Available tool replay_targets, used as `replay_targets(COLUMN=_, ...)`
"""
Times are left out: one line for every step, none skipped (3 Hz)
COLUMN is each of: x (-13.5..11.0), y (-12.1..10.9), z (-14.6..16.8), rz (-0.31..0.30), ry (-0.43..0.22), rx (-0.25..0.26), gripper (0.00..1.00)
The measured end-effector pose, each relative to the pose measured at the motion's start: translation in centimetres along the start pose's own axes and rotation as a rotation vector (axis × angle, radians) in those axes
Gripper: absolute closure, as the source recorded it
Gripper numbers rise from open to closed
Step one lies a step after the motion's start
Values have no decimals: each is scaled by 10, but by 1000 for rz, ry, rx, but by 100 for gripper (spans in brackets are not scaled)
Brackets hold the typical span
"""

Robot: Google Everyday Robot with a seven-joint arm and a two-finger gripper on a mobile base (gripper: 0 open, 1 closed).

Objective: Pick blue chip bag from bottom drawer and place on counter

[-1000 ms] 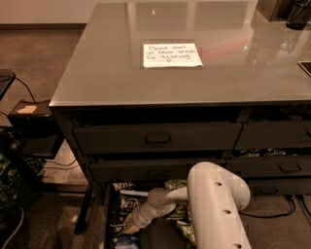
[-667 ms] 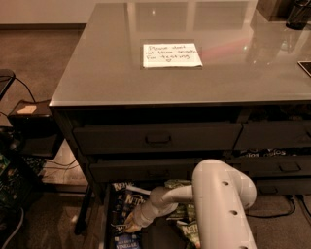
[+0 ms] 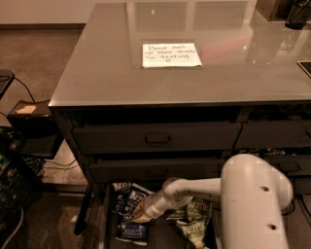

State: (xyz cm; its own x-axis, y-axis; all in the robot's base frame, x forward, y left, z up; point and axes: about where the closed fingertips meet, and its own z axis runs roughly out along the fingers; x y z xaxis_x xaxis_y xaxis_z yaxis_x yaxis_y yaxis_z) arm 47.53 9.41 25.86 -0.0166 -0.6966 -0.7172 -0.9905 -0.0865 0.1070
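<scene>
The bottom drawer (image 3: 108,219) is pulled open below the two drawers with recessed handles. Several snack bags lie in it. A blue chip bag (image 3: 132,232) hangs from my gripper at its front left, with a darker bag (image 3: 127,196) behind it and a green bag (image 3: 197,221) to the right. My white arm reaches down from the lower right into the drawer. My gripper (image 3: 137,216) is at the top edge of the blue chip bag. The glossy grey counter (image 3: 97,73) above bears a white handwritten note (image 3: 171,55).
The upper drawer (image 3: 156,137) and the middle drawer (image 3: 155,170) are closed. The right column of drawers (image 3: 272,133) stands beside them. Dark objects (image 3: 296,12) sit at the counter's far right. Cables and a dark box (image 3: 29,126) lie on the floor to the left.
My arm has shifted a little; the gripper has risen, lifting the blue chip bag.
</scene>
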Motion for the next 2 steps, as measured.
replay_targets(x=-23, y=-2, z=-53, rz=3, ry=8, rx=30, gripper=100)
replay_targets(x=-51, y=-3, z=-95, rz=-15, ry=2, rx=57, gripper=100)
